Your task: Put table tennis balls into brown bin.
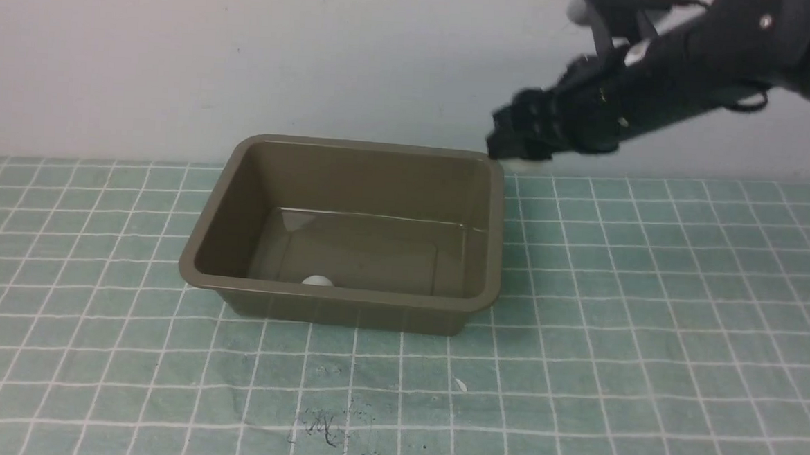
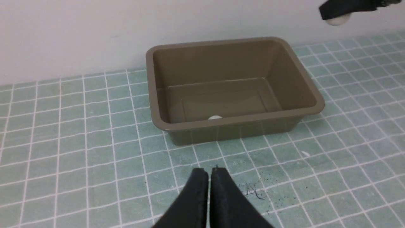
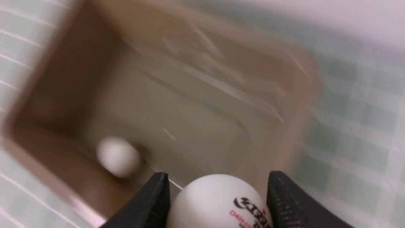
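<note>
We see the right pincer (image 1: 514,133) raised in the air near the far right corner of a brown bin (image 1: 342,311), its two dark fingers clasped on either side of a white ball (image 3: 218,202). In the right wrist view, that held ball sits between the fingertips, with black and red lettering on its face. From the front, only a blurred sliver of it peeps out under the dark tips.

The bin rests on the surface (image 1: 650,303), lower than the right pincer and mostly to its left — a glossy, open tub with rounded corners and sloping walls. Inside, lower and to the left of the right pincer, we find a second ball (image 1: 317,280), plain white, lying on the bin's floor close to the near wall, which partly hides it from our front view.

The left pincer (image 2: 209,172) is clenched, its two dark tips drawn together and no ball between them. The bin lies ahead of it, well apart from its tips.

Under everything we notice grey-green with a white grid. Dark scuffs (image 1: 325,428) and a small white fleck (image 1: 461,384) mark it, both lower than the right pincer and nearer to us — and a pale wall (image 1: 144,54) stands behind.
</note>
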Robot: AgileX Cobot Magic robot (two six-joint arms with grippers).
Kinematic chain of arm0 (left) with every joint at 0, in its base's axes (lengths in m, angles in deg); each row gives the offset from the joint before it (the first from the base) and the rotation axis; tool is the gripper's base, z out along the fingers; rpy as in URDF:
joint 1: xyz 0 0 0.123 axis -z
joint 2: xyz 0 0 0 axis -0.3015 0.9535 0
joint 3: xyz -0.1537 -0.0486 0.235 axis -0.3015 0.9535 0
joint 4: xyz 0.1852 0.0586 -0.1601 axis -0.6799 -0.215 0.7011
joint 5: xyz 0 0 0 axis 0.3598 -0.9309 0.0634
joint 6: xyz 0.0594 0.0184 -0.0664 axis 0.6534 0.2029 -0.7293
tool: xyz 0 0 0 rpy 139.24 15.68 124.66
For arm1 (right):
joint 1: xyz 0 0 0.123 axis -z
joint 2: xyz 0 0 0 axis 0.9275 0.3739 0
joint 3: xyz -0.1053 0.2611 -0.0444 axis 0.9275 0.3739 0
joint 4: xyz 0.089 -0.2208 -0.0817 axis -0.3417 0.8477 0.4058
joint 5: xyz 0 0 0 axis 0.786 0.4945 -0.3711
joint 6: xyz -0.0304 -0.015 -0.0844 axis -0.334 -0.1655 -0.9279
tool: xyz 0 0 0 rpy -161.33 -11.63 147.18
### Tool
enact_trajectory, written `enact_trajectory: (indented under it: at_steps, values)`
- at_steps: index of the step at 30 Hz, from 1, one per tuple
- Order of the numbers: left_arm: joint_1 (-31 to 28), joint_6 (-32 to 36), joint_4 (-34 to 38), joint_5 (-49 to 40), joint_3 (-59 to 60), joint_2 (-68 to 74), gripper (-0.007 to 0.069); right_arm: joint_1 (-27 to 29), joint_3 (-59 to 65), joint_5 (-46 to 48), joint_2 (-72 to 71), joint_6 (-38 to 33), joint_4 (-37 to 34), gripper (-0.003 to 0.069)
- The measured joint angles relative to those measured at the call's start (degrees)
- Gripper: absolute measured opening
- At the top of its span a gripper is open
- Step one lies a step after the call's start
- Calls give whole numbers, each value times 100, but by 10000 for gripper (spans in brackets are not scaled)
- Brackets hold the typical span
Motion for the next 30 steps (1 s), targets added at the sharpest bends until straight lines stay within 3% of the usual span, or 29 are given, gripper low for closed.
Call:
enact_trajectory:
  at_steps: [3,7,11,13,16,17,18,19,22,26,27,30]
  values:
    - [0,-129,0,-170,67,-253,-5,-259,-657,294,397,-84,-42,388]
    - [0,-170,0,-652,100,-315,-5,-352,-1236,939,675,-18,202,570]
    - [0,-170,0,-897,100,-315,-5,-352,-1840,1610,598,385,651,615]
    - [0,-170,4,-924,100,-315,-5,-352,-2310,2300,328,697,1257,533]
    - [0,-170,-3,-891,100,-315,-5,-359,-2663,2580,-324,889,2026,300]
    - [0,-170,3,-865,100,-315,-5,-359,-2693,2599,-685,947,2246,192]
    - [0,-170,3,-852,100,-315,-5,-359,-2700,2609,-846,984,2314,155]
    - [0,-170,-7,-753,100,-315,-5,-359,-2663,2625,-1523,1131,2484,59]
    - [0,-170,0,-556,123,-315,-5,-359,-2387,2625,-2550,1262,2550,8]
    - [0,-170,17,362,337,-315,-5,-359,-394,2540,-4987,1558,2555,-12]
    - [0,-170,17,414,351,-315,-5,-359,-394,2540,-4987,1558,2555,-12]
    - [0,-170,122,1307,705,-315,-5,-359,2277,1311,-7036,1722,2683,-14]
